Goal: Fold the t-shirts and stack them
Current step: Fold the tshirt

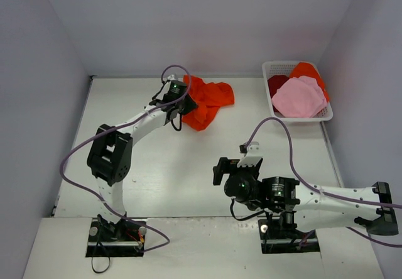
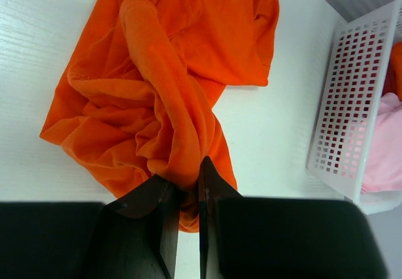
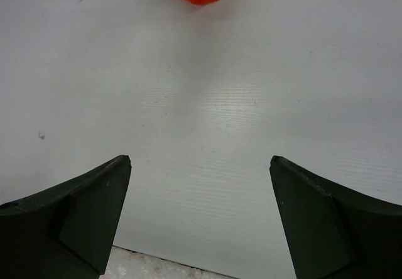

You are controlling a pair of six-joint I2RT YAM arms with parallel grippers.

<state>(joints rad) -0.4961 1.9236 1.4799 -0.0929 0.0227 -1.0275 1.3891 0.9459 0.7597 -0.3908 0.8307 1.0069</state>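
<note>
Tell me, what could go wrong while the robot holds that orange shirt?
1. The left jaws pinch only a thin bunched fold of the orange shirt, so it might slip out when pulled.
2. The shirt lies crumpled, and the right jaws stand open over bare table, apart from it, so a one-armed fold could turn out messy.
3. The white basket sits off to one side; swung cloth might catch it.

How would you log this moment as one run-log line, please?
left jaws: shut on orange t-shirt | right jaws: open, empty | basket: pink t-shirt on top | stack: none yet
</note>
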